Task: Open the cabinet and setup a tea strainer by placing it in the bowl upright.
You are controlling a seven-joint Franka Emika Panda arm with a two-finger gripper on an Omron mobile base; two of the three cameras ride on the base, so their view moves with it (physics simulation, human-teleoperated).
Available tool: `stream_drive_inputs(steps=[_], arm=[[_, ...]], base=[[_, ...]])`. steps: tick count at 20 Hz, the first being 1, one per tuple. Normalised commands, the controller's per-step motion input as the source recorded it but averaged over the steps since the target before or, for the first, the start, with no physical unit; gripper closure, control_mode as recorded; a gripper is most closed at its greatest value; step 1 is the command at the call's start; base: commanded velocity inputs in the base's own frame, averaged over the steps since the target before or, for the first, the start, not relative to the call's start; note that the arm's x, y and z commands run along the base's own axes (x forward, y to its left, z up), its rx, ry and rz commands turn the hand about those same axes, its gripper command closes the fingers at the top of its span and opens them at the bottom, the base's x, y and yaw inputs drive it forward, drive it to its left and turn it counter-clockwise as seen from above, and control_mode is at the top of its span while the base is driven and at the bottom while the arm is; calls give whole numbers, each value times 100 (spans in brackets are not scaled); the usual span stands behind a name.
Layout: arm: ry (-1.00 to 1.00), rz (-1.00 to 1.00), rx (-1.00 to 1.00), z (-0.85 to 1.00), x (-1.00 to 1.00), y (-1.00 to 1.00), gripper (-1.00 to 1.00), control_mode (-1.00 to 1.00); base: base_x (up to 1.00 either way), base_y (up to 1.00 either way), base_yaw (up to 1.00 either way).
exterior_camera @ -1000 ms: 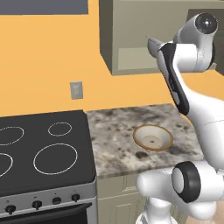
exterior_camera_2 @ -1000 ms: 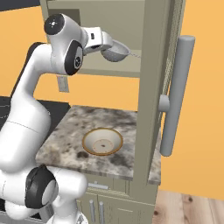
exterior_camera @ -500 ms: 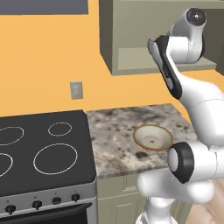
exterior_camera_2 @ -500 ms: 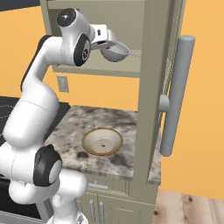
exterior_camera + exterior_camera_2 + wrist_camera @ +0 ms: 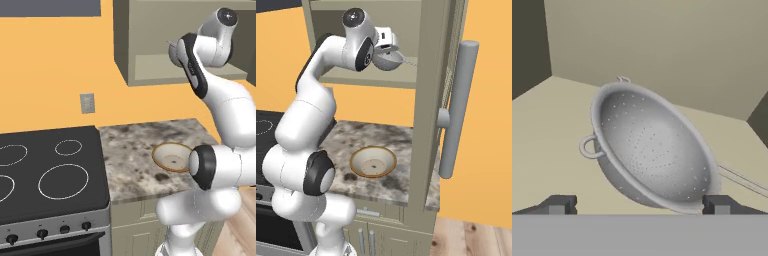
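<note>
The small grey metal mesh tea strainer [image 5: 654,152], a half-sphere basket with a thin rim and a long thin straight handle, lies tilted on the pale shelf inside the open grey-green wall cabinet [image 5: 431,100]; in the hand view its hollow faces the camera, its handle runs off toward the right edge of the shelf, and a small loop sticks out at its left side; in the right base view it sits near the front edge of that shelf [image 5: 390,59], just past the robot's hand. The two-finger gripper [image 5: 638,205] is held right at the basket with its dark fingertips [image 5: 558,204] spread wide, one at each side of the strainer's lower rim, not closed on it. The white arm rises from the base, bends at the elbow and reaches up and forward into the cabinet opening, its wrist level with the shelf [image 5: 200,47]. The panelled door with the long vertical silver bar handle [image 5: 458,107] stands swung open at the right. Below, the shallow round bowl with a tan-brown rim [image 5: 373,161] sits on the speckled stone counter [image 5: 132,152], around its middle; a black stovetop [image 5: 45,175] adjoins the counter's left edge.
</note>
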Motion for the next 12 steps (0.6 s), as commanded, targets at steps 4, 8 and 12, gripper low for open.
stream_drive_inputs(steps=[4, 8, 12], arm=[[0, 4, 0, -7, 35, 0, -100, -100], [0, 4, 0, -12, 37, 0, -100, -100], [1, 3, 0, -11, 25, 0, -100, -100]], base=[[0, 0, 0], [0, 0, 0], [0, 0, 0]])
